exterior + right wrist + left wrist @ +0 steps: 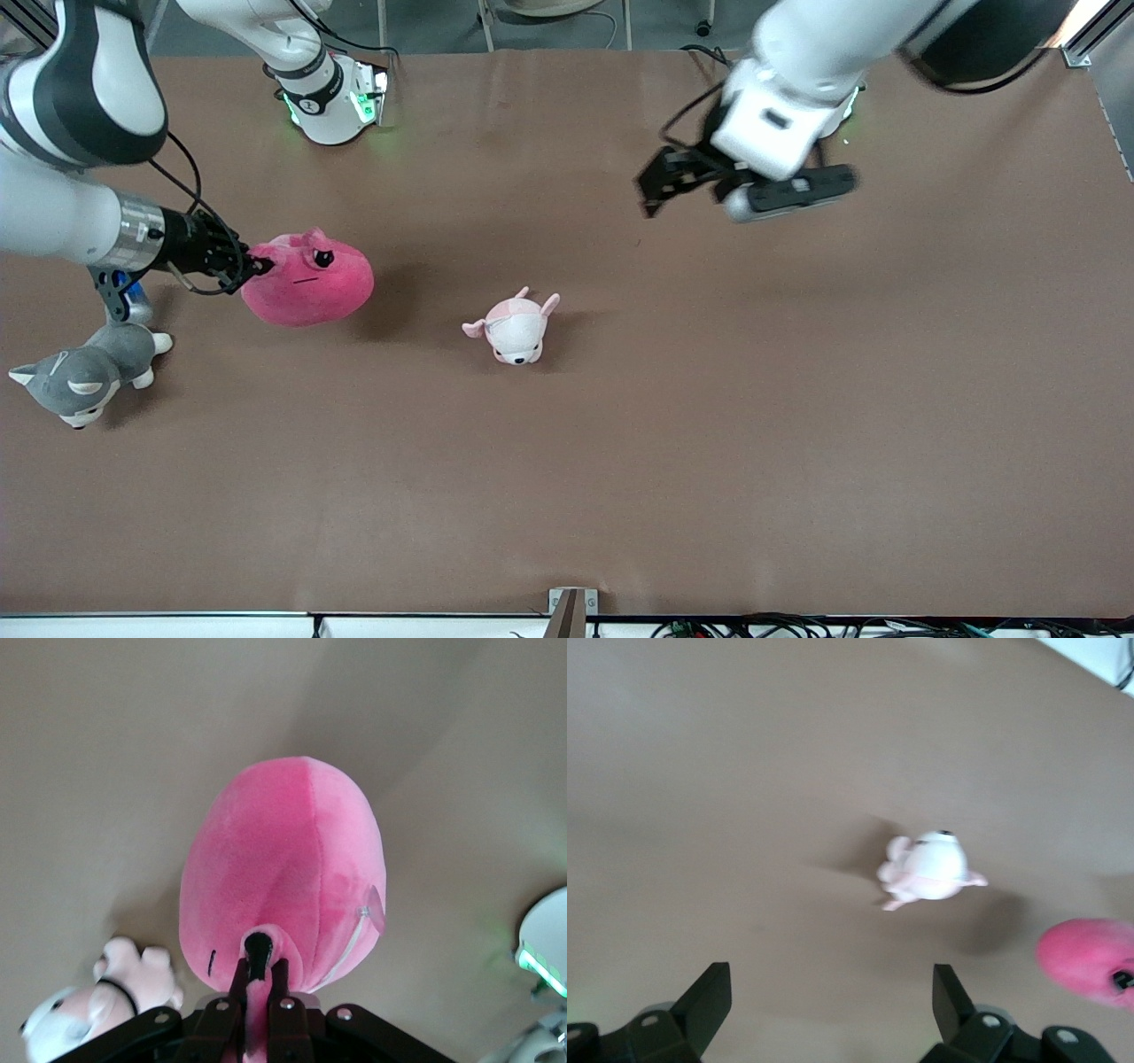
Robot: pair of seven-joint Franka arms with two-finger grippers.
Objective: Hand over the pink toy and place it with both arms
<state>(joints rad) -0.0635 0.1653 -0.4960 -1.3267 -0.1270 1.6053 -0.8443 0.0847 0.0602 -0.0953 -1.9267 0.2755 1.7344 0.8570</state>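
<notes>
Pink toy [307,277] is pinched at one end by the right gripper [252,264], whose fingers [258,967] are pressed together on a fold of its plush; the right wrist view shows the rounded hot-pink body bulging out from that pinch, with a small tag at its side. From the front view it hangs toward the right arm's end of the table [709,443], its dark eye and thin mouth line showing, and its shadow falls on the brown surface beside it.

The left gripper [657,184] is up in the air over bare table toward the left arm's end, its fingers [706,997] spread wide with nothing between them.

A pale pink-and-white plush animal [515,329] lies near the table's middle, apart from the pink toy. A grey-and-white plush animal [84,375] lies at the right arm's end, nearer the front camera than the pink toy.

No writing or label is legible.
</notes>
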